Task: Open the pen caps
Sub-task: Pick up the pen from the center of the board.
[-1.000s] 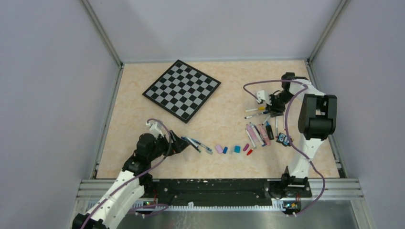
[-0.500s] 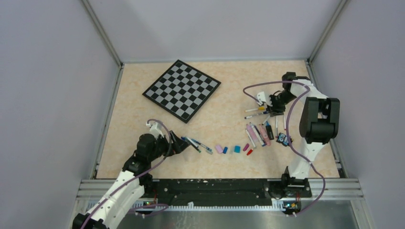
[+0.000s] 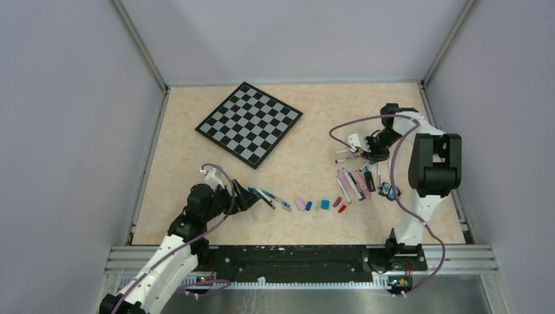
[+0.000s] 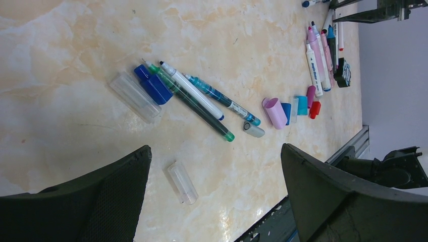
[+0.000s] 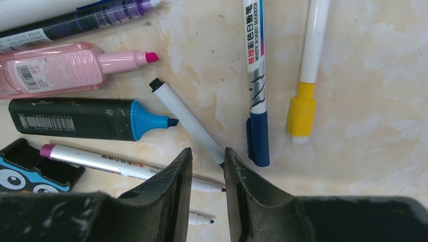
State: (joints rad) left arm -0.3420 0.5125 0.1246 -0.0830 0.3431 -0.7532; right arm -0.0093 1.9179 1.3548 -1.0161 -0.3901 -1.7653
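Note:
My right gripper (image 5: 206, 161) hovers low over a fan of pens, its jaws a narrow gap apart around the end of an uncapped white pen (image 5: 184, 118), not pinching it. Beside it lie a whiteboard marker with its blue cap (image 5: 258, 141) on and a white pen with its yellow cap (image 5: 301, 116) on. My left gripper (image 4: 214, 201) is wide open and empty above a loose clear cap (image 4: 182, 182). Loose pink (image 4: 275, 112), teal (image 4: 302, 105), red (image 4: 315, 109) and grey (image 4: 252, 129) caps lie in a row; the row also shows in the top view (image 3: 300, 204).
A checkered board (image 3: 249, 123) lies at the back left. An owl-like figure (image 3: 390, 190) sits next to the uncapped highlighters (image 5: 65, 65), near the right arm. Three uncapped thin pens (image 4: 194, 98), a blue cap (image 4: 154, 88) and a clear cap (image 4: 134, 96) lie ahead of my left gripper.
My right gripper has shifted slightly over the pens. The left arm has not moved.

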